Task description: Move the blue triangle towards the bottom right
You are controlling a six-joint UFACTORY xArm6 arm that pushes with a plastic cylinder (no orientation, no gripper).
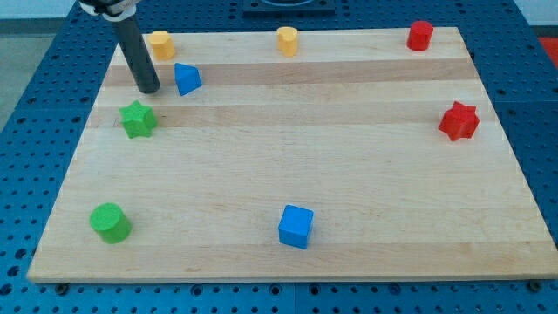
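The dark rod leans slightly, its upper end toward the view's top-left corner; my tip (149, 89) rests just left of the blue triangular block (187, 78), near the wooden board's (349, 174) top-left corner. There is no claw.

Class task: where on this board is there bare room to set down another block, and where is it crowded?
Bare: the middle, between the green star, red star and blue cube. Crowded: the view's top left, where my tip sits beside the blue triangle, near a yellow block.

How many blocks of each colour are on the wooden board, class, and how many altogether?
Yellow: 2
Red: 2
Blue: 2
Green: 2
Total: 8
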